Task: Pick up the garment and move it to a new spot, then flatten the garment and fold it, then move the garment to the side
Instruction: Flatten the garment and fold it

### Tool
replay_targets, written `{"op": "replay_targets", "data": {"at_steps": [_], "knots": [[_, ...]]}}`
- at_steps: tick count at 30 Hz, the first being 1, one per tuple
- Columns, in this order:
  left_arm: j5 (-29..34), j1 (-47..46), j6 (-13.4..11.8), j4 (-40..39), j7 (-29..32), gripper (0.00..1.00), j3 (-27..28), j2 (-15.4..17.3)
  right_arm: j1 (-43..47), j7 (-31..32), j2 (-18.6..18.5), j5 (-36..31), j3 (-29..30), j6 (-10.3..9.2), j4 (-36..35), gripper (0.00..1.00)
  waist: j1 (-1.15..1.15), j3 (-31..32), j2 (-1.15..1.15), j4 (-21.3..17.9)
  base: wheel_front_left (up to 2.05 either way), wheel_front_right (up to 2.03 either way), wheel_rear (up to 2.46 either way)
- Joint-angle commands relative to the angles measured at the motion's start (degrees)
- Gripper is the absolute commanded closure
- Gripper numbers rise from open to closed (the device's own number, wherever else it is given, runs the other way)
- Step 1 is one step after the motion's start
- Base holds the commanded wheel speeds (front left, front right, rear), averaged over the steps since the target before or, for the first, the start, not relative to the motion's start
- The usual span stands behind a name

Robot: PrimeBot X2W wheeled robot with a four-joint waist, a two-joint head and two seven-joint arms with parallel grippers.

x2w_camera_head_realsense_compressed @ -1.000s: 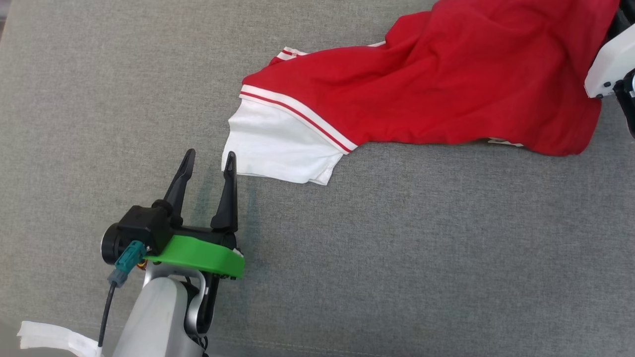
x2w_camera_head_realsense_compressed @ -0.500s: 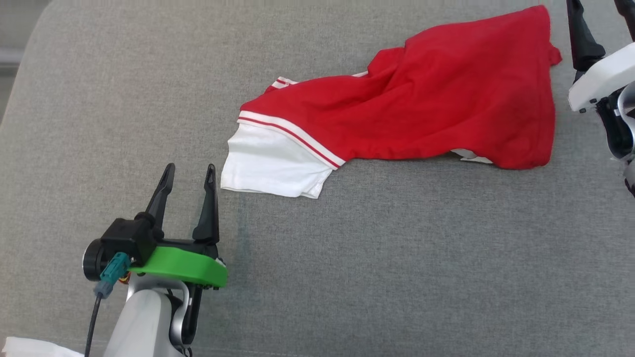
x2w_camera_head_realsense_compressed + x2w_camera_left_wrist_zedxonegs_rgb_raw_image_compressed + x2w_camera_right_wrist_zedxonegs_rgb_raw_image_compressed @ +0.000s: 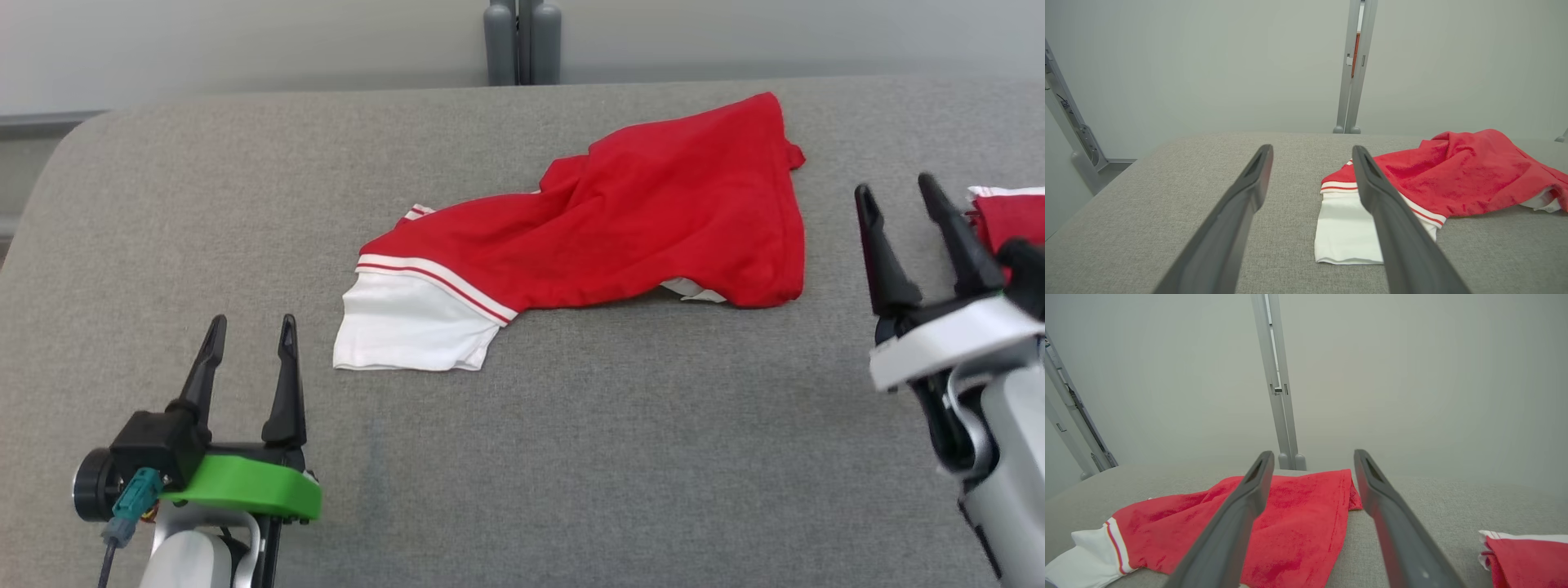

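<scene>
A red garment [image 3: 637, 220] with a white sleeve [image 3: 404, 331] and red-white stripes lies crumpled across the middle of the grey padded table [image 3: 571, 457]. It also lies in the left wrist view as the garment [image 3: 1466, 175] and in the right wrist view as the garment [image 3: 1290, 522]. My left gripper [image 3: 249, 335] stands open at the lower left, a short way left of the white sleeve, holding nothing. My right gripper [image 3: 898, 192] stands open at the right, just beyond the garment's right edge, empty as well.
A second red and white cloth [image 3: 1008, 216] lies at the table's right edge, behind my right gripper, and shows as the cloth [image 3: 1527, 555] in the right wrist view. A grey post [image 3: 522, 41] stands behind the table's far edge. The table's left corner is rounded.
The head camera has tilted up, so the table's far edge and the wall came into view. My right gripper let go of the garment's right end and now sits higher, apart from it.
</scene>
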State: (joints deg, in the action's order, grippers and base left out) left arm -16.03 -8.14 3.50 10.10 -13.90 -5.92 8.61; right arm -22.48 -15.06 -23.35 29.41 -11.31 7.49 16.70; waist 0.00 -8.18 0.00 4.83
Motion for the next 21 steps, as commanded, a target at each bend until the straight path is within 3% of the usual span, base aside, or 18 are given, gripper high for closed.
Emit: {"op": "replay_targets", "data": {"at_steps": [1, 9, 21], "knots": [[-0.4, 1.4, -0.5, -0.2, 0.3, 0.00, -0.1, 0.3, 3.4, -0.1, 1.0, -0.6, 0.8, 0.01, -1.0, 0.00, 0.00, 2.8, 0.00, -2.5, 0.00, 0.00, 0.00], [-1.4, 4.1, -0.4, -1.1, 1.1, 0.00, -0.9, -0.4, 11.1, -0.1, 4.6, -0.8, 2.1, 0.01, 0.7, 0.00, 0.00, 3.3, 0.00, -3.3, 0.00, 0.00, 0.00], [-1.4, 1.4, -0.3, -1.9, 1.8, 0.00, -2.3, -0.4, -2.9, 12.7, 2.5, 5.2, -6.1, 0.01, 16.0, 0.00, 0.00, -1.1, 0.00, 0.1, 0.00, 0.00, 0.00]]}}
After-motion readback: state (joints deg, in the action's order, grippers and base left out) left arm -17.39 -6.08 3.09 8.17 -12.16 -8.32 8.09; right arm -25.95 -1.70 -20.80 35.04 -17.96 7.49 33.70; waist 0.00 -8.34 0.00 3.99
